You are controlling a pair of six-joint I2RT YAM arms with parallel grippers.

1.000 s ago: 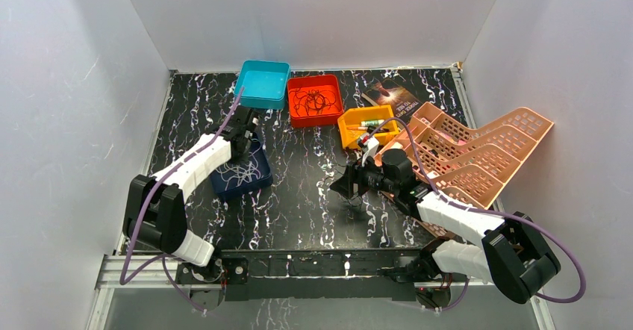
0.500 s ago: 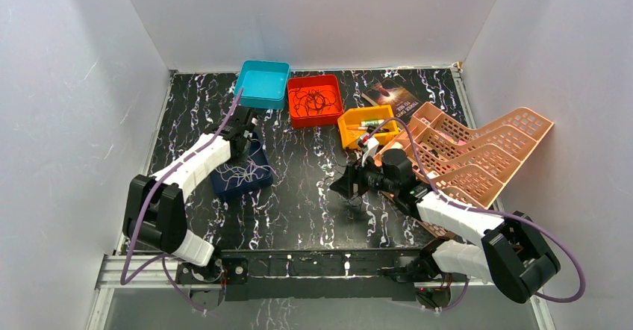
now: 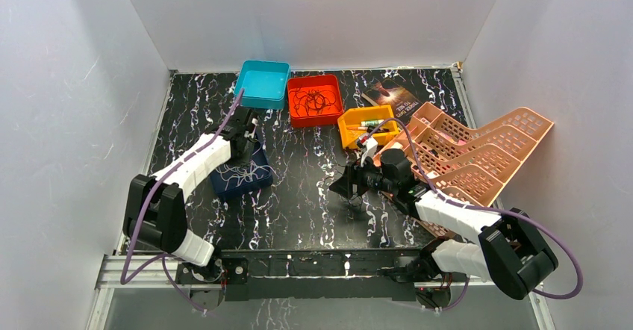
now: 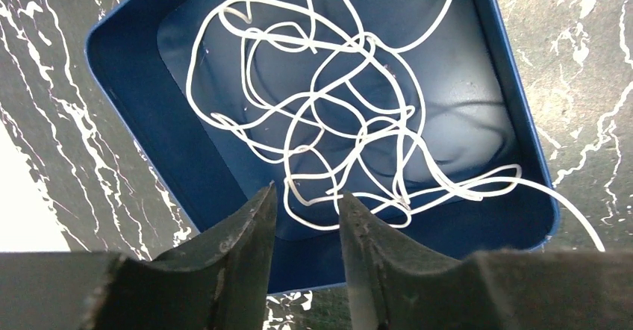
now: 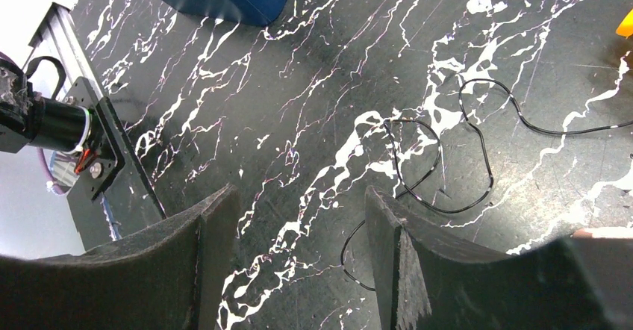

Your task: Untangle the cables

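A tangle of white cable (image 4: pixel 328 113) lies in a dark blue tray (image 4: pixel 131 106), with one end trailing over the tray's right rim. My left gripper (image 4: pixel 306 190) hovers just above the tray, open, with nothing between its fingers. From above, the left gripper (image 3: pixel 250 132) sits at the far side of the blue tray (image 3: pixel 224 188). A thin black cable (image 5: pixel 440 158) lies in loose loops on the marbled table. My right gripper (image 5: pixel 298 189) is open above the table just left of it, holding nothing. The top view shows the right gripper (image 3: pixel 345 184) at mid-table.
At the back stand a teal tray (image 3: pixel 264 83), a red tray (image 3: pixel 334 110) holding more dark cables, and an orange tray (image 3: pixel 354 132). A pink slotted basket (image 3: pixel 478 154) fills the right side, with a book (image 3: pixel 392 95) behind it.
My left gripper's jaws have parted from shut to open above the blue tray. The right arm has not moved.
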